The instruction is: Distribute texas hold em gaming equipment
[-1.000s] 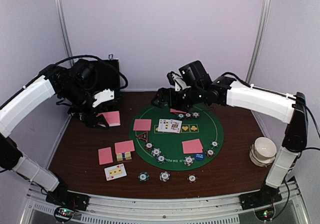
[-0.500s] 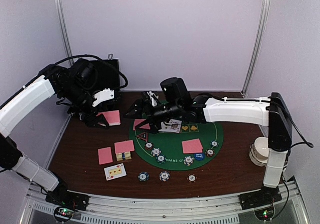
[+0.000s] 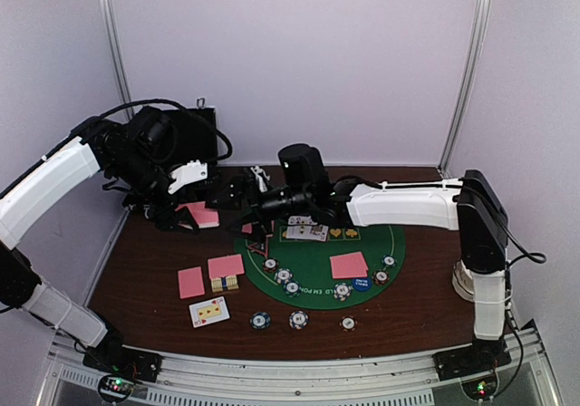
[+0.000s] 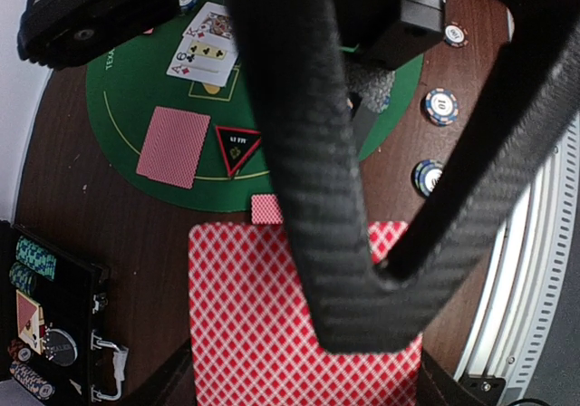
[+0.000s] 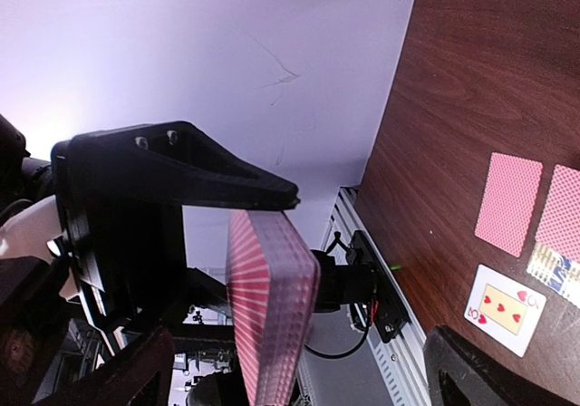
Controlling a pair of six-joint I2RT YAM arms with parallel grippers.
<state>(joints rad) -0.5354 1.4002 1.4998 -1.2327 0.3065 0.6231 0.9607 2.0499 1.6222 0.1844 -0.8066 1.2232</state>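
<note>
The left gripper is clamped on the deck of pink-backed cards. It holds the deck in the air over the left side of the bench, toward the back-left corner and just in front of the open case. The right arm stretches across from the right. The right gripper stands with its jaws spread wide, just beside the deck. Whether it touches the cards cannot be told from above (the right wrist camera shows the deck edge-on, with both of that gripper's fingers apart from it).

A round green mat lies at the middle of the bench. Toward its back edge lies a face-up pair. At its left edge the marker, a red-black triangle, sits just beside a face-down card. Another pink card lies near the mat's front right. Rim chips follow the mat's front edge, with a blue button among them.

Left of the mat lie two pink-backed cards, and a face-up red card lies toward the front-left corner. Three front chips sit in a row near the bench's front edge. More chips, the case chips, are stacked inside the case.
</note>
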